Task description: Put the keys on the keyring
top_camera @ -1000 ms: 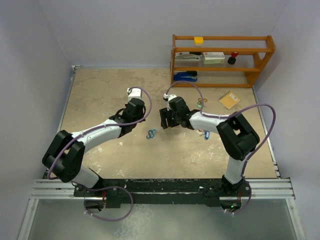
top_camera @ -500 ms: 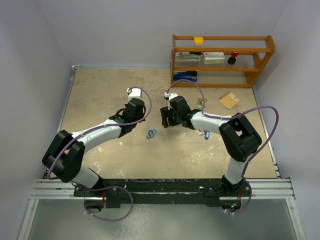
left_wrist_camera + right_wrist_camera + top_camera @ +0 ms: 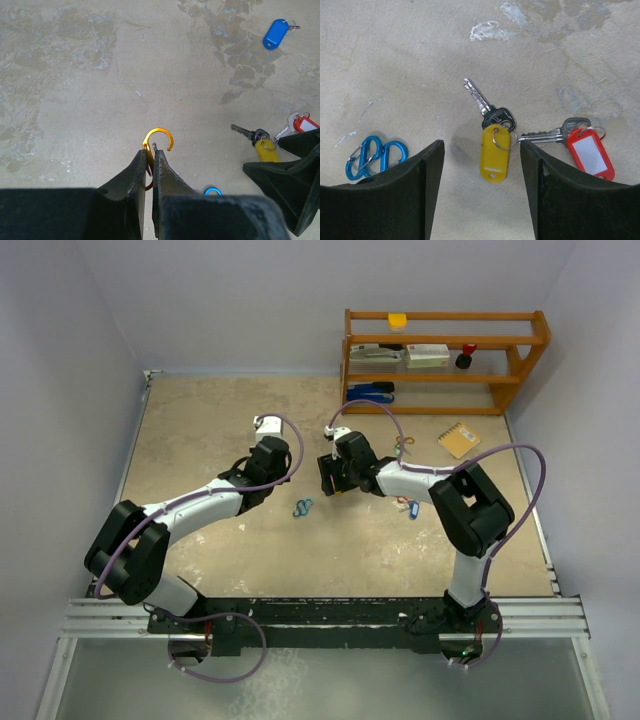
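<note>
My left gripper (image 3: pixel 151 150) is shut on an orange hook-shaped keyring clip (image 3: pixel 161 136), whose open curve sticks out past the fingertips well above the table. My right gripper (image 3: pixel 481 146) hangs open over a key with a yellow tag (image 3: pixel 494 159), which lies flat between its fingers and touches neither. A key with a red tag (image 3: pixel 589 152) lies just right of it, under the right finger's edge. Farther off lies a key with a blue tag (image 3: pixel 276 34). In the left wrist view the yellow-tag key (image 3: pixel 265 149) lies beside the right gripper's black fingers (image 3: pixel 287 175).
A blue figure-eight clip (image 3: pixel 375 156) lies left of the right gripper. A wooden shelf (image 3: pixel 445 360) with small items stands at the back right. An orange notebook (image 3: pixel 459 439) and a green-tagged bunch (image 3: pixel 402 448) lie in front of it.
The right arm has shifted slightly toward the back left, gripper still open. The left arm has not moved and keeps the orange clip.
</note>
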